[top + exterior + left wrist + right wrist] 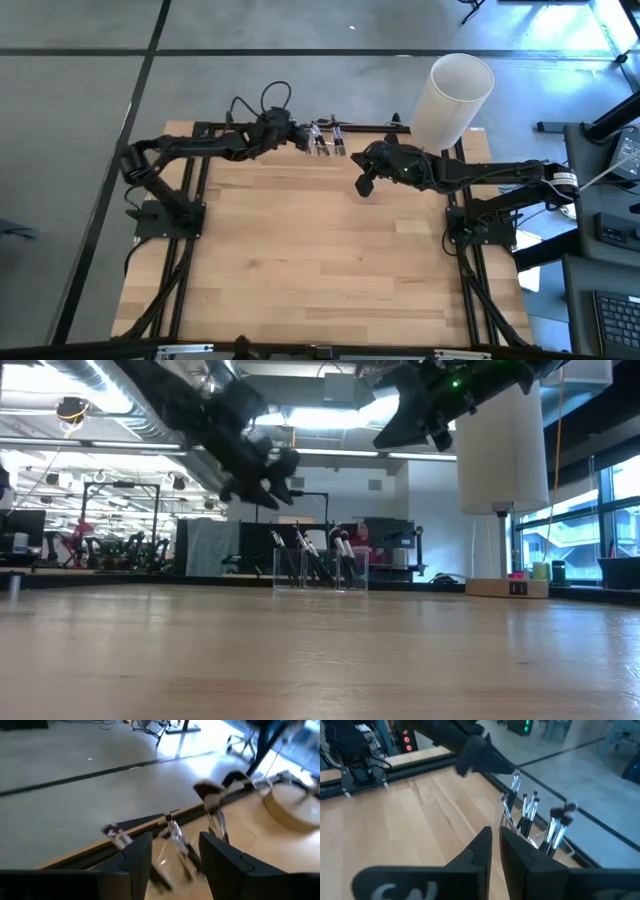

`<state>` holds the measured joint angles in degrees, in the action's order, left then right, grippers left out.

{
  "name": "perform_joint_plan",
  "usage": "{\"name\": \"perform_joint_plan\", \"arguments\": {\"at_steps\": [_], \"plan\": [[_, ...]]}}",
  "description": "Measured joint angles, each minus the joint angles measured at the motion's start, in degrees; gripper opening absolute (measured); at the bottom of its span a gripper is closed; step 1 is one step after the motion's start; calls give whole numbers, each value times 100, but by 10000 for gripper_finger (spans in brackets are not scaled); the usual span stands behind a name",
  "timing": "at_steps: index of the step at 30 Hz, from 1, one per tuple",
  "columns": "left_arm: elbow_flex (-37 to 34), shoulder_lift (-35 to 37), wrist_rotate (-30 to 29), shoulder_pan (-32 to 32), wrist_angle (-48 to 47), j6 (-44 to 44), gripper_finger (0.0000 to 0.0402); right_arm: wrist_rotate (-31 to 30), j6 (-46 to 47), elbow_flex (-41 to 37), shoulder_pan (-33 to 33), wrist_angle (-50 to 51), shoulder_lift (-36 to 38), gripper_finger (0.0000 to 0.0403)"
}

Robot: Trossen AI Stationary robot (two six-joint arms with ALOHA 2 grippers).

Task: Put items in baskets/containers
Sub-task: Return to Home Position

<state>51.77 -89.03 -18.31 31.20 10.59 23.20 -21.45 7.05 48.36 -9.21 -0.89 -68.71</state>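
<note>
- Left gripper (301,136) hangs above the far edge of the table (320,260), just beside the clear holder (320,570). Its fingers (136,862) stand well apart with nothing between them.
- Right gripper (365,184) hangs over the wood on the holder's other side, a little nearer the middle of the board. Its fingers (480,847) are drawn almost together, leaving only a thin slit, and they grip nothing.
- In the low view both grippers are higher than the top of the holder.
- Makeup brushes (530,812) stand inside the clear holder with their bristle ends up, leaning at different angles, their silvery ferrules catching the light.
- The holder sits on the table's far edge, about midway along it, between the two grippers in the high view.
- A white cylinder (452,95) on a tan base (506,588) stands at the far right corner, apart from the holder.
</note>
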Motion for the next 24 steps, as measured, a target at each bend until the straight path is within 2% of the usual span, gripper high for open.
{"name": "perform_joint_plan", "arguments": {"at_steps": [3, 6, 8, 10, 14, 16, 18, 20, 24], "plan": [[2, 621, -213, -224, -883, -281, 159, 46, -105, 4, 15, -180, -72, 37], [-300, 1206, -590, -697, -1098, -301, 152, 552, -619, 4, 83, -592, -289, 37], [-747, 1590, -481, -1100, -592, -401, 143, 1225, -961, 4, 174, -1056, -482, 37], [-1284, 1993, -49, -1510, 293, -551, 132, 2111, -1077, 4, 257, -1657, -682, 37], [-2339, 2742, 730, -2307, 2032, -922, 103, 4063, -876, 4, 383, -2949, -1037, 37], [-2686, 3250, 1076, -2604, 2440, -1339, 89, 4679, -628, 4, 515, -3487, -1185, 37], [-2886, 3891, 1161, -2811, 2416, -1647, 78, 4746, -588, 4, 689, -3623, -1230, 37], [-3013, 4560, 1052, -2976, 2128, -1810, 67, 4516, -629, 4, 812, -3595, -1157, 37], [-3064, 5859, 657, -3206, 1001, -1982, 52, 4298, -796, 4, 870, -3016, -552, 37]]}}
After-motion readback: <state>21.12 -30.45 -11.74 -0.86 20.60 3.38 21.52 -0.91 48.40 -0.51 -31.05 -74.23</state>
